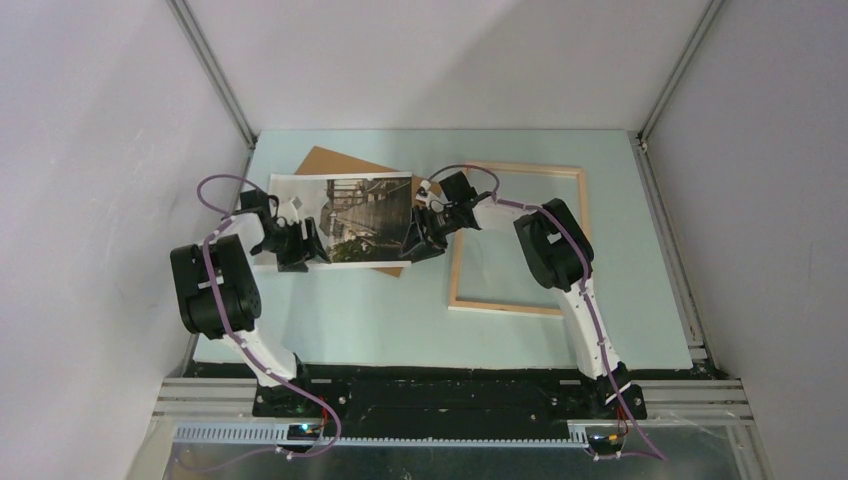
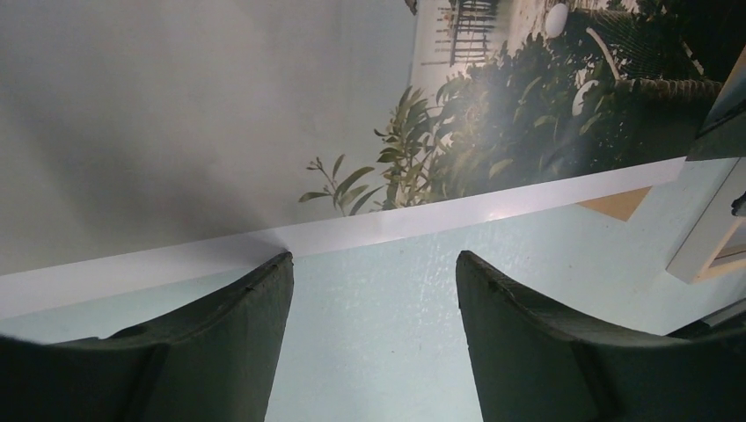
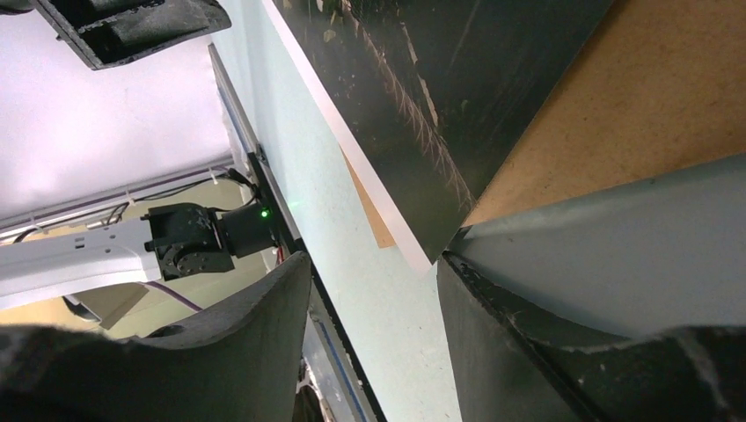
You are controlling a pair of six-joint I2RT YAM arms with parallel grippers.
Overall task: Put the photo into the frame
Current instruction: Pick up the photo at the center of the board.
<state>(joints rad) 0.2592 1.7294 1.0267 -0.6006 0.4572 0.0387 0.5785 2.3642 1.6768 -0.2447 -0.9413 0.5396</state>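
Photo (image 1: 345,220) over board (image 1: 333,160), beside frame (image 1: 505,306). Left gripper (image 2: 374,264) spread, empty, at near edge; right gripper (image 3: 374,259) likewise at corner.

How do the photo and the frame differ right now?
The photo is a partly dark print with a white border; the frame is a pale wood outline showing table through it. The photo lies on the brown board; the frame lies on the table. Both are rectangular.

Right arm (image 1: 552,248) overhangs the frame (image 1: 503,306) (near-left corner open).
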